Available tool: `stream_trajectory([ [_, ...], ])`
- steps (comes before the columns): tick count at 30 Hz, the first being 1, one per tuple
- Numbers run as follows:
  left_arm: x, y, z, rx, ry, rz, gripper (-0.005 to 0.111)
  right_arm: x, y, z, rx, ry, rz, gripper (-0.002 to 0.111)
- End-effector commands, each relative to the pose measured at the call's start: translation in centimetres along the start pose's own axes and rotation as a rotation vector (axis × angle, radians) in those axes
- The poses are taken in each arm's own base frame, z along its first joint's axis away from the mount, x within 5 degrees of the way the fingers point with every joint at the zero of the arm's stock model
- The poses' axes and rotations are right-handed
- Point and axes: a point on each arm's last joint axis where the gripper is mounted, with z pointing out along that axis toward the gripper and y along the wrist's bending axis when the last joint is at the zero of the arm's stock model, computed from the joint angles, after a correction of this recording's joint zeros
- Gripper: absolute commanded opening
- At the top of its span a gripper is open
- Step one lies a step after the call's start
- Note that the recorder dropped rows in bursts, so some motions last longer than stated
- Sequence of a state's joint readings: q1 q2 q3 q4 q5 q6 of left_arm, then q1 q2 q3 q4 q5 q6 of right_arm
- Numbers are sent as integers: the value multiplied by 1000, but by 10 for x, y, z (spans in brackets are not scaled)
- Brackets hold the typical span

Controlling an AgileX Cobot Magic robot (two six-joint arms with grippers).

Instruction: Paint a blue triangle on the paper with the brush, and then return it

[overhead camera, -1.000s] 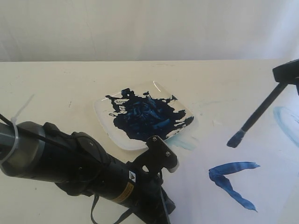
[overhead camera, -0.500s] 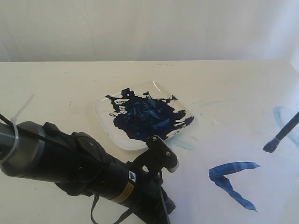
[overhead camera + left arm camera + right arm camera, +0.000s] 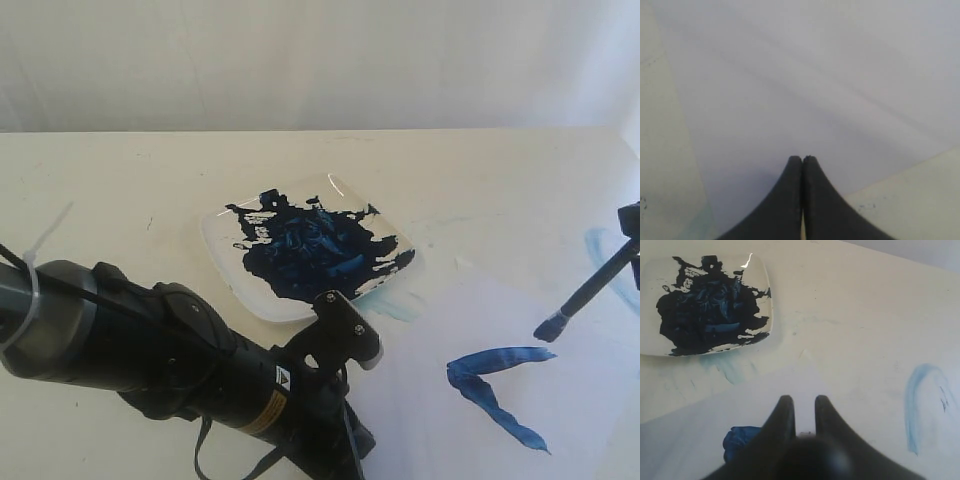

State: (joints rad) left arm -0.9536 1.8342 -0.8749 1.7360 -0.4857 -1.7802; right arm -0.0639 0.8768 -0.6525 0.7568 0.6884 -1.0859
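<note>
I cannot see where the right gripper (image 3: 804, 401) meets the brush (image 3: 583, 303). The exterior view shows only a dark corner of it at the right edge, where the top of the handle is cut off. In its own wrist view I cannot make out the grip between the fingers, and the handle is a dark blur in front. One finger there covers part of the blue stroke (image 3: 737, 441), and the plate (image 3: 764, 310) runs off the edge. My left arm (image 3: 150, 350) hides part of the paper (image 3: 420, 400), whose other sides leave the frame. The faint smear (image 3: 598, 245) is clipped too.
</note>
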Motion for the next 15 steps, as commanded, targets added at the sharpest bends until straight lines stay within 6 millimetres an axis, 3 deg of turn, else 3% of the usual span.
stream_trajectory([
  [1, 2, 0, 0, -2, 7, 8, 0, 5, -2, 2, 26, -5, -17, 0],
  [15, 2, 0, 0, -3, 7, 8, 0, 11, -2, 5, 37, 8, -9, 0],
])
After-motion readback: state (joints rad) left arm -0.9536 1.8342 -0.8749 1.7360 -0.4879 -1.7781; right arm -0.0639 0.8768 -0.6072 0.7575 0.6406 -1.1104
